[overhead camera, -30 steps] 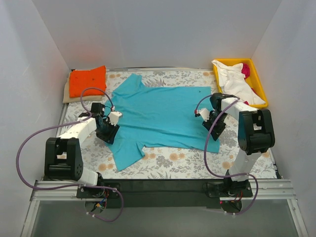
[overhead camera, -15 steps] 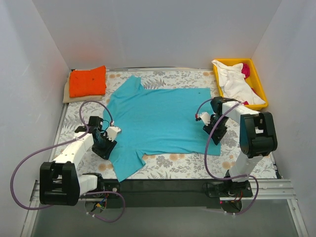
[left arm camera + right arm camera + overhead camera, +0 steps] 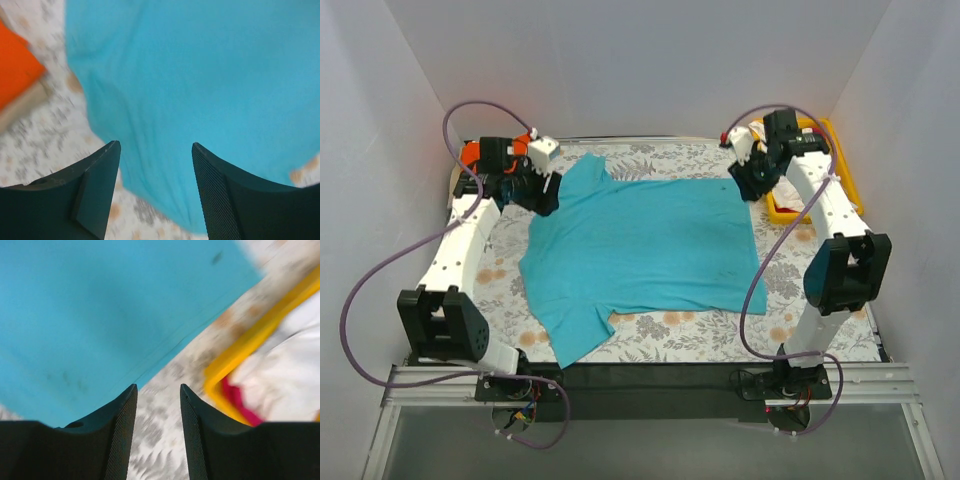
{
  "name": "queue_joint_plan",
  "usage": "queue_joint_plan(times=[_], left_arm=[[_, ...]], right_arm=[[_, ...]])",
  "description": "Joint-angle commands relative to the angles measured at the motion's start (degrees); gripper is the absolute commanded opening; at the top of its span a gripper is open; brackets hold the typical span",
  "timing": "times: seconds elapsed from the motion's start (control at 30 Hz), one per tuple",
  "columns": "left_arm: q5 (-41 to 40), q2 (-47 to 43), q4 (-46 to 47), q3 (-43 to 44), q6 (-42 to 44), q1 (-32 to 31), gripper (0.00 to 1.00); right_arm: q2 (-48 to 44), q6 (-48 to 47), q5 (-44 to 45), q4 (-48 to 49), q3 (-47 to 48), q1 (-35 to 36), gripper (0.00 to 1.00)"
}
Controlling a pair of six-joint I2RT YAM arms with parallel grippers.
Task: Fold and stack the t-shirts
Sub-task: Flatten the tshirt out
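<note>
Looking at the teal-blue t-shirt first: spread out mostly flat on the floral table cloth, body a rough rectangle, straight hem on its right side. Has two short sleeves on its left side, one poking toward the far wall, the other flaring toward the arm bases. Shows a few soft wrinkles running across the fabric and a tiny dark speck close to its far right corner.

Spotted the left gripper hanging over the shirt's far left sleeve. From the left wrist, same left gripper with jaws spread wide, nothing in between, just blurry teal and a strip of table cloth below.

Found the right gripper at the shirt's far right corner. Right wrist puts it above that corner's edge, jaws apart by a narrower gap, gripping nothing. Neither one touches the cloth.

Just left of the shirt's far sleeve: bright orange t-shirt, folded, sitting on something beige. Just right of the shirt's far corner: yellow tray holding a white t-shirt and a magenta one, both crumpled.
</note>
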Motion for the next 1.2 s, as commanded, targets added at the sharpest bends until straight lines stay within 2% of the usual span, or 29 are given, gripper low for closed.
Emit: queue_joint_plan(times=[0.0, 0.2, 0.33, 0.37, 0.5, 1.17], left_arm=[[0.8, 8.7, 15.6, 8.4, -9.9, -0.1, 0.56], [-4.0, 30.0, 23.6, 24.0, -18.3, -0.1, 0.54], [-4.3, 37.7, 30.3, 30.4, -21.0, -0.1, 0.54], [-4.6, 39.1, 30.7, 33.0, -21.3, -0.1, 0.54], [-5.4, 46.2, 31.3, 37.7, -22.1, -0.1, 0.55], [-7.0, 49.4, 36.0, 35.3, -21.9, -0.1, 0.56]], right_arm=[[8.3, 5.2, -1.0, 5.2, 13.0, -0.5, 0.39], [23.7, 8.7, 5.7, 12.8, 29.7, -0.4, 0.36], [28.9, 9.7, 10.7, 20.2, 30.2, -0.4, 0.37], [29.8, 9.6, 13.1, 24.0, 29.5, -0.4, 0.39], [32.3, 10.2, 15.3, 28.1, 27.4, -1.2, 0.45], [40.1, 22.6, 11.6, 30.4, 21.2, -3.1, 0.42]])
